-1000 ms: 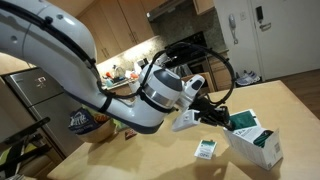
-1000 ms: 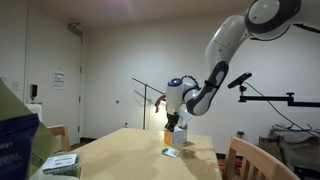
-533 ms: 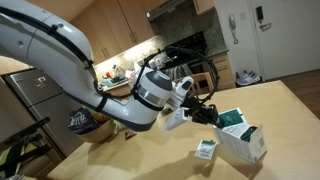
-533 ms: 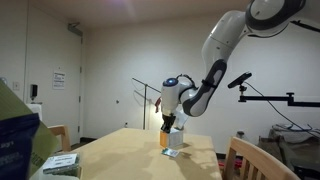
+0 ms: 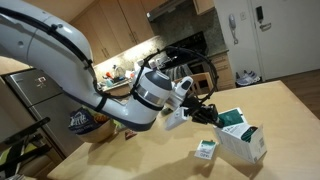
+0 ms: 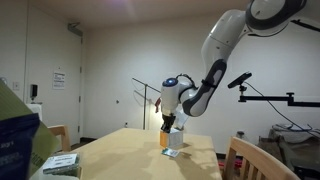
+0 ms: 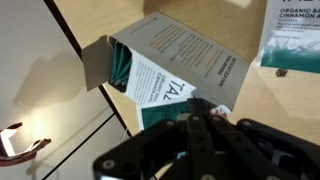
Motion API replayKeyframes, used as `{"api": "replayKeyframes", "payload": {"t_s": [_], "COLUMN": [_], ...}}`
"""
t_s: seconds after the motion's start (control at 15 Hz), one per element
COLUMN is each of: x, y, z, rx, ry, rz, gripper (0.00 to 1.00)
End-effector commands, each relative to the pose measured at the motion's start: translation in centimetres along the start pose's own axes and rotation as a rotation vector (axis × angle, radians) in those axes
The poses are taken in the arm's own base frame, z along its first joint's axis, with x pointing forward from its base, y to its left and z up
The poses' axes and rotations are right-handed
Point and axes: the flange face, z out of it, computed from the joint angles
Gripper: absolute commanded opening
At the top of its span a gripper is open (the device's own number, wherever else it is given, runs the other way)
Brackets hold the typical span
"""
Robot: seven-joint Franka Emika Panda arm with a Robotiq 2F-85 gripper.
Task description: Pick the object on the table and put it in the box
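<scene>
Wrist view: claw clenched, apparently pinching the near end of the object; the object's long axis runs from the claw straight into the open mouth of the box, far end inside; letting go there seems the coming move. A white packet lies on the worktop just beside the box, away from its mouth; only the box's open flap borders the path.
</scene>
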Motion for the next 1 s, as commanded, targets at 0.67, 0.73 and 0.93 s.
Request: {"api": "replayKeyframes", "payload": {"t_s": [0.67,0.73,0.93], "x": [0.2,0.3,0.2], "y": [-1.0,-1.3,-0.6], "z": [0.7,0.6,-0.9], "rx": [0.021,0.032,0.018], "ry": [-0.018,-0.013,0.024], "rz": [-0.016,-0.031,-0.033], "gripper": [0.0,0.0,0.0]}}
